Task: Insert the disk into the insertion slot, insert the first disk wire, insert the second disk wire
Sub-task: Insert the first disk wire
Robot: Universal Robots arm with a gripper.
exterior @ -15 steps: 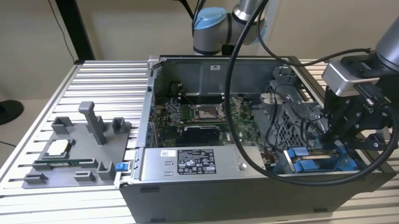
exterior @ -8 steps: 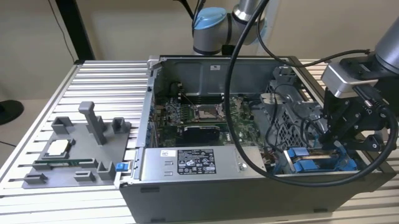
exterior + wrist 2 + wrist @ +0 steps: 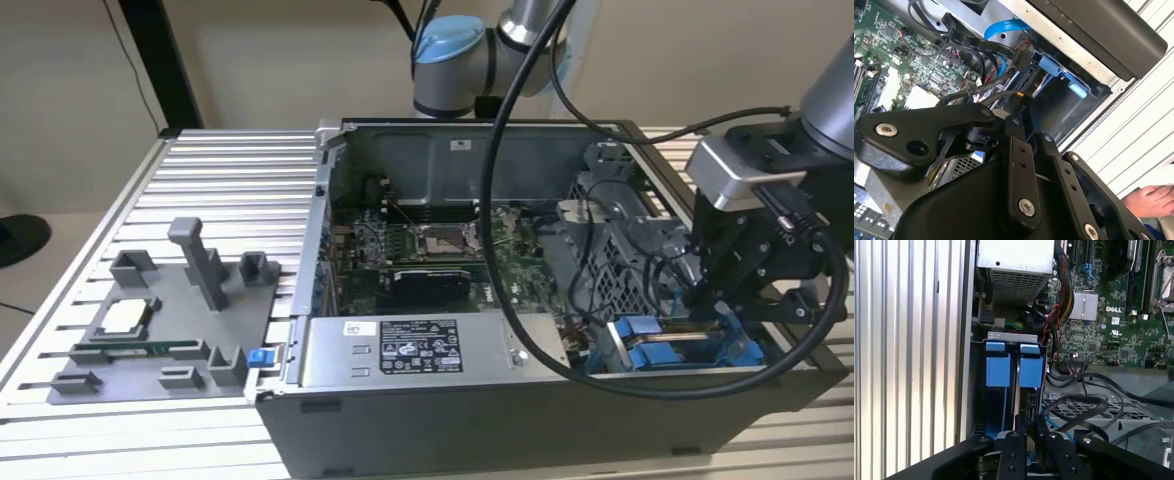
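Note:
The disk (image 3: 1016,382) stands on edge in the insertion slot (image 3: 1011,335), its blue frame tabs (image 3: 1031,371) at the bay's mouth. In the exterior view the blue frame (image 3: 641,332) sits in the bay at the case's front corner, on that view's right. My gripper (image 3: 707,305) hangs straight over it. In both wrist views the gripper (image 3: 1028,422) is shut on the end of a black disk wire (image 3: 1074,402). That wire (image 3: 979,90) ends in a yellow-tipped plug between the fingers (image 3: 1016,107), close to the disk's connector edge (image 3: 1026,80). I cannot tell whether the plug is seated.
The open computer case holds a motherboard (image 3: 427,250), a grey labelled power-supply box (image 3: 400,350) and loose black cables (image 3: 601,250). A blue flat cable (image 3: 1004,27) runs above the bay. A grey fixture (image 3: 160,320) lies on the slatted table. A person's hand (image 3: 1149,200) rests beside the case.

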